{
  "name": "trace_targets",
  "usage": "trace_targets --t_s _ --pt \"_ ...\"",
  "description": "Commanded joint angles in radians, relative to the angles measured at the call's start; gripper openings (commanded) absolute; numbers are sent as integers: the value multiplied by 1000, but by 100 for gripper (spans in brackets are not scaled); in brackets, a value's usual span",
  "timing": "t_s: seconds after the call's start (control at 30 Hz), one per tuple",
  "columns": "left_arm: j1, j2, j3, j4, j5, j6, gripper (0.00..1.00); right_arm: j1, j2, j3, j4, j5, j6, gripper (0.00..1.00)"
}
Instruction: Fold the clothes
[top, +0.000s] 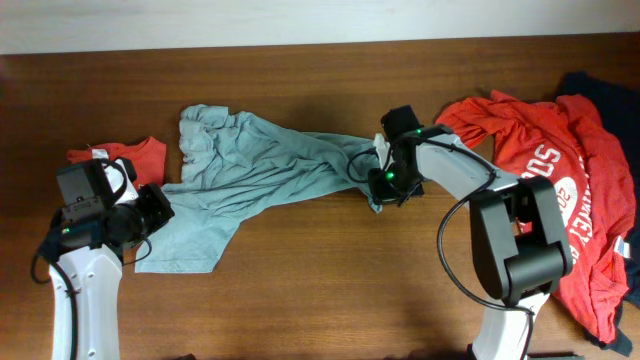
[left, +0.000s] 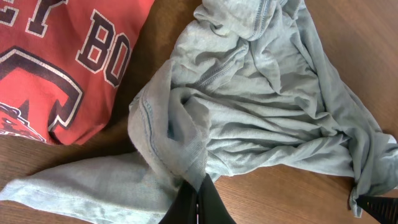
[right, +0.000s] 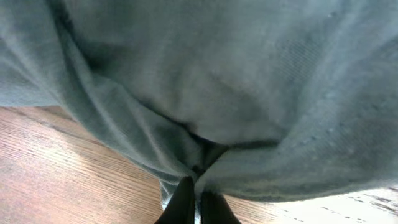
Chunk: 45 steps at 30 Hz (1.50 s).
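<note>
A crumpled grey-blue shirt lies stretched across the middle of the wooden table. My left gripper is shut on its left edge; in the left wrist view the fingers pinch a bunched fold of the shirt. My right gripper is shut on the shirt's right end; in the right wrist view the fingers pinch the cloth, which fills the upper part of the frame. A folded red shirt lies at the far left and also shows in the left wrist view.
A heap of red printed shirts lies at the right, with a dark navy garment at its back. The wooden table shows bare wood along the front.
</note>
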<state>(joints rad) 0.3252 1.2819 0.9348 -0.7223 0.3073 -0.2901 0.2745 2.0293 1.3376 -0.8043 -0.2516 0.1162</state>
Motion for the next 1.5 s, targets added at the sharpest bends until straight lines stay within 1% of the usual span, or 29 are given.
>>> trace_targets --t_s 0.0,0.07,0.13,0.17,0.2,0.23,0.27,0.3,0.37,0.4,0.43,0.47,0.5,0.63,0.73,0.77,0.87,0.97,1.03,1.23,1.47 --pt "-4 -5 1 -1 10 19 0 13 -45 27 -3 21 5 4" --pt "-4 -5 1 -1 7 19 0 13 -94 69 0 57 5 4" --pt "-4 -5 1 -1 7 19 0 12 -160 182 33 206 5 4" --pt "-4 -5 1 -1 7 19 0 11 -166 207 49 243 9 4" --pt "-4 -5 1 -1 7 19 0 0 -172 286 103 384 71 4" --pt "-4 -5 1 -2 8 19 0 -8 -171 310 120 423 89 4" --pt "-4 -5 1 -6 8 19 0 -26 -166 337 156 463 121 20" --pt "-4 -5 1 -10 8 19 1 -40 -166 344 176 465 142 31" --pt "-4 -5 1 -21 7 19 0 -74 -164 346 170 457 189 32" --pt "-4 -5 1 -23 8 19 0 -85 -164 346 155 442 188 33" --pt "-4 -5 1 -24 7 19 0 -101 -160 346 117 422 188 41" --pt "-4 -5 1 -23 7 19 0 -110 -159 345 85 420 188 47" --pt "-4 -5 1 -22 7 19 0 -127 -158 345 13 420 184 50" --pt "-4 -5 1 -23 8 19 0 -138 -158 342 -67 413 121 50" --pt "-4 -5 1 -23 8 19 0 -138 -153 332 -68 336 43 50" --pt "-4 -5 1 -23 8 19 0 -137 -143 332 -68 333 37 50" --pt "-4 -5 1 -23 8 19 0 -137 -97 332 -64 328 37 50" --pt "-4 -5 1 -23 7 19 0 -137 -32 332 -45 261 18 50" --pt "-4 -5 1 -23 7 19 0 -137 24 332 -24 258 19 50" --pt "-4 -5 1 -23 8 19 0 -137 107 332 18 257 18 50" --pt "-4 -5 1 -23 8 19 0 -137 151 332 63 251 18 49"
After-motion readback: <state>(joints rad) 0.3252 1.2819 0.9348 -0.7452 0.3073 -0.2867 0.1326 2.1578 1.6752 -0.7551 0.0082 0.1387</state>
